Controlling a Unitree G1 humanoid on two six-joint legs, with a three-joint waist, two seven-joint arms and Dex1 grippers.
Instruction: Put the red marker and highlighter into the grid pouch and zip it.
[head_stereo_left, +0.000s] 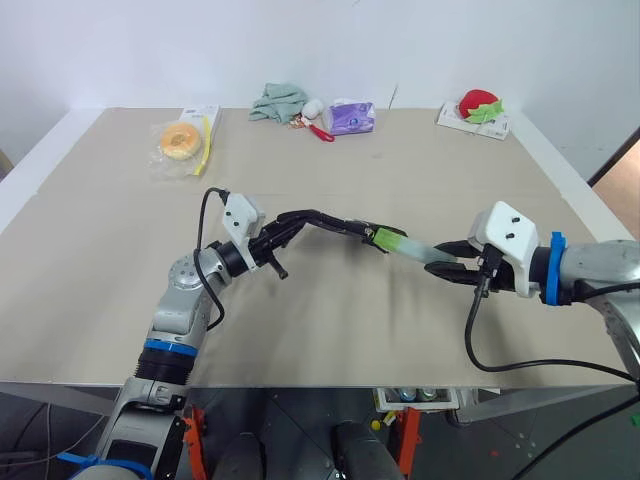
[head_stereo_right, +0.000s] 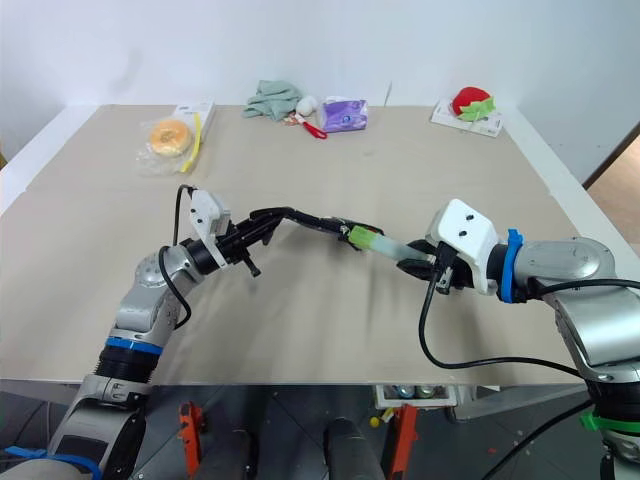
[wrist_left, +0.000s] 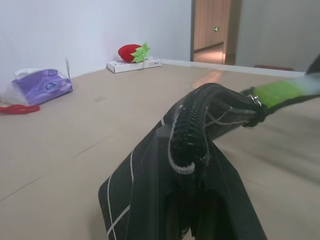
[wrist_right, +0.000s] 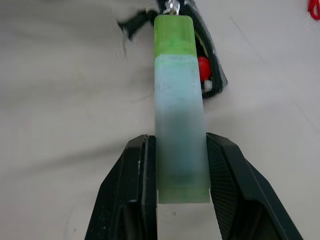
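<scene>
**Highlighter meets pouch above the table**

The right gripper (wrist_right: 182, 187) clamps the pale green highlighter (wrist_right: 179, 115) by its base, its cap at the open mouth of the grid pouch (head_stereo_left: 320, 224). The left gripper (head_stereo_left: 283, 236), fingers closed, holds the pouch aloft over the table (head_stereo_left: 120, 260). A red marker (wrist_right: 202, 67) shows inside the pouch.
</scene>
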